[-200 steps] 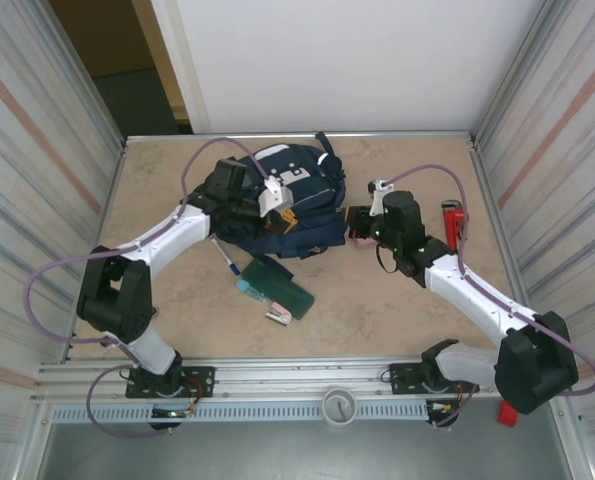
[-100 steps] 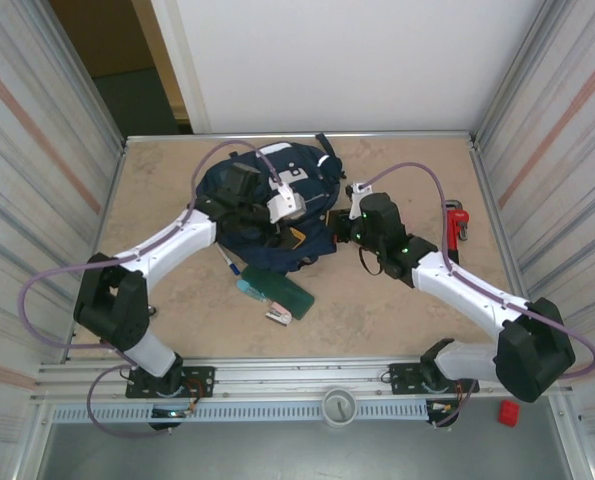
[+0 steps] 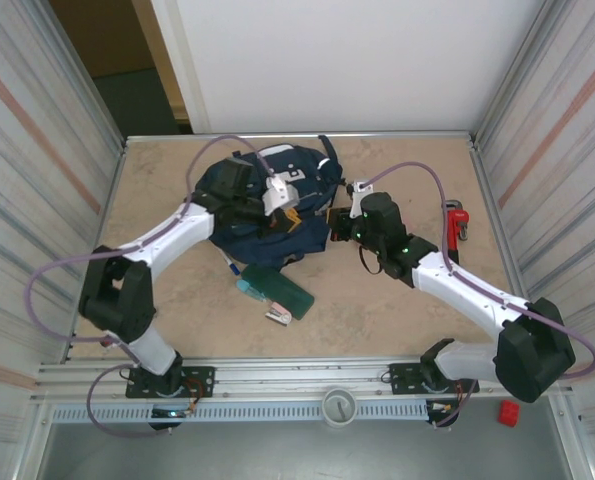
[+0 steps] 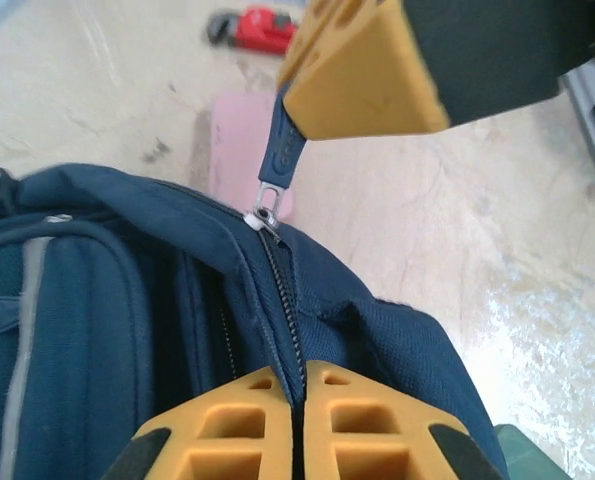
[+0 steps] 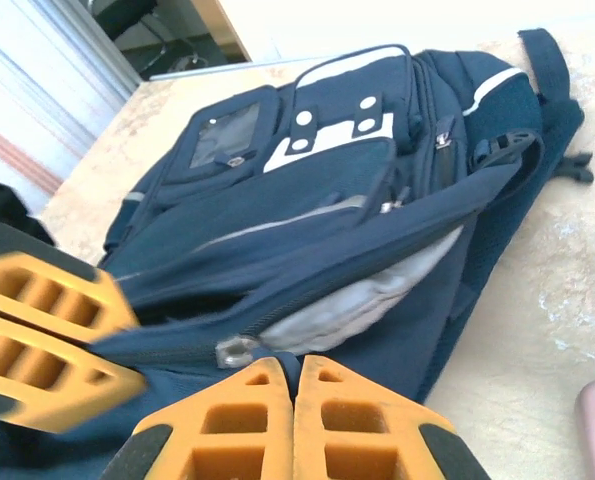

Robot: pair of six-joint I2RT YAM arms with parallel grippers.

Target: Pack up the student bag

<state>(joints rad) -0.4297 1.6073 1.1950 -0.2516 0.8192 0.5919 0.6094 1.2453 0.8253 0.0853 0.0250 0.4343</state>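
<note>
Left wrist view:

**Q:** What is your left gripper (image 4: 297, 415) doing on the student bag (image 4: 107, 290)?

**A:** Its orange fingers are pressed together, pinching the bag's fabric where the zipper teeth run in between them. The bag lies directly under and ahead of those fingers, front pockets up. That pinch looks meant to anchor the seam.

**Q:** And your right gripper (image 5: 295, 392)?

**A:** It is closed too, just ahead of the left one, nipping the blue zipper pull (image 4: 282, 150). The metal slider (image 5: 237, 350) sits just beyond its fingertips. Opposed grips probably let the zipper travel without dragging the bag. Grey lining (image 5: 357, 300) shows beside the slider, so the compartment seems partly open. A pink object (image 4: 239, 140) lies beyond the pull.
</note>
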